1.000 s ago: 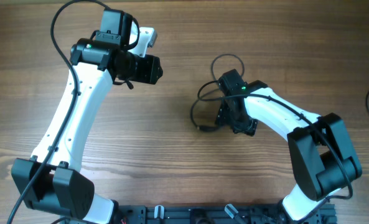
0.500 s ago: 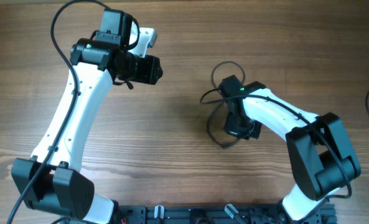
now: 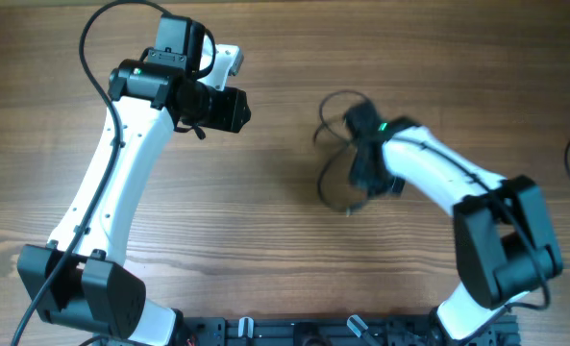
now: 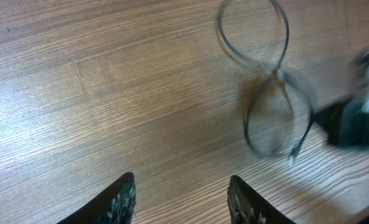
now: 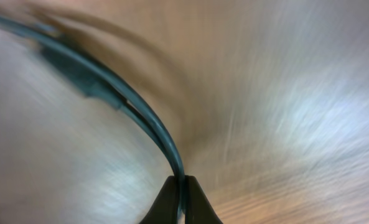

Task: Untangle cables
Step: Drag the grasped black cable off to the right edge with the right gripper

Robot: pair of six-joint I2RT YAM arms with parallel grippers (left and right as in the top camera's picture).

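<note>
Pinching the cables (image 5: 154, 126) between closed right fingers (image 5: 167, 202); left fingers (image 4: 123, 199) apart, well clear.

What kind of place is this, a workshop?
Probably a robotics lab or test bench: a white-and-black left arm and right arm fixed at a wooden table, the right pinching a thin cable.

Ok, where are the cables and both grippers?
cables (image 4: 277, 73): left wrist view, where the loops cross.
right gripper (image 5: 179, 184): right wrist view, between its shut jaws.
left gripper (image 4: 182, 183): left wrist view, between its open jaws.
</note>
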